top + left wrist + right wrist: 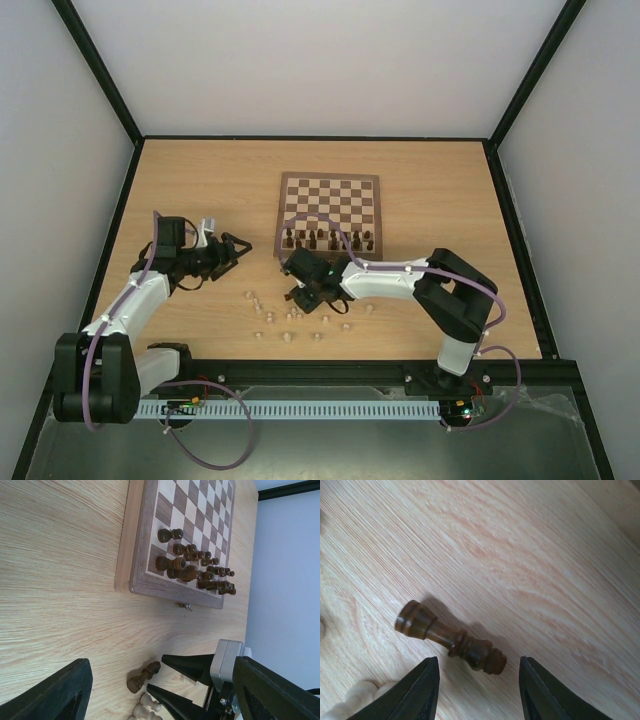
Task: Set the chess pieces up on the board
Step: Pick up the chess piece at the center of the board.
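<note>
While dark piece (451,637) lies flat, right jaws gape near; left jaws seemingly wide.

From above, the scattered pale chessmen (290,318) are too small to tell by kind, and the right gripper (297,293) hides the fallen dark piece (451,639). The right wrist view cuts off a pale piece (355,699) at its bottom-left corner. The left wrist view crops the board (142,555) at its far end, and its dark chessmen (200,570) overlap.
</note>
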